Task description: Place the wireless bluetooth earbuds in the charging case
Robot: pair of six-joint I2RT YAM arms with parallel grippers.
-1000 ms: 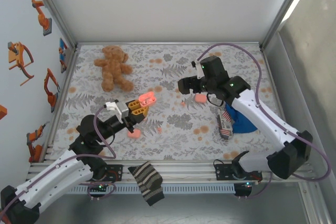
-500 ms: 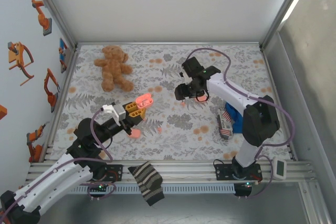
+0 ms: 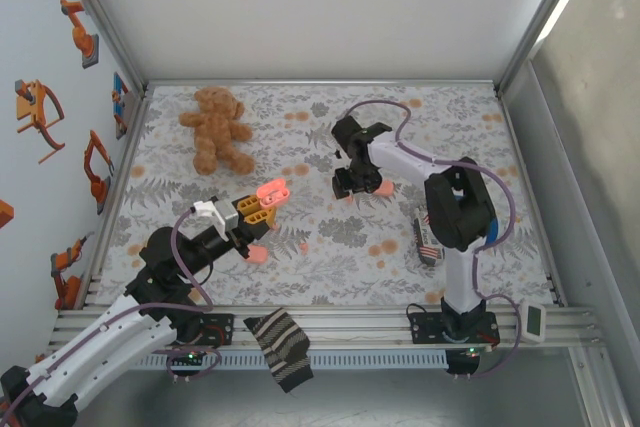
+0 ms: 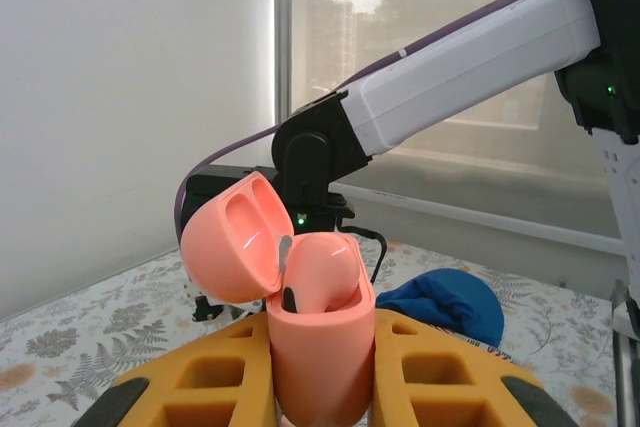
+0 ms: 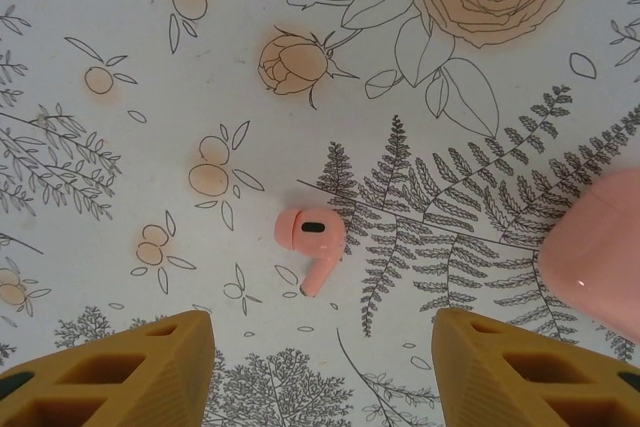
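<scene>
Up top, overhead cam: showing left gripper (image 3: 262, 205) clamping open charging case (image 3: 275, 190) clear of floral cloth (image 3: 330, 232); right gripper (image 3: 347, 185) hanging low mid-cloth, jaw gap not readable. At left wrist cam: showing case pinched btwn yellow fingers (image 4: 200, 387), lid (image 4: 232, 239) tipping back. Under right wrist cam: showing jaws standing apart, gripping nothing; earbud (image 5: 310, 237) lying on cloth just ahead, untouched; 2nd pink case (image 5: 595, 252) sitting at right edge.

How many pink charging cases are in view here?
3. An open case is clamped in the left gripper; a second case lies on the cloth by that gripper; a third case lies beside the right gripper. More could be hidden.
</scene>
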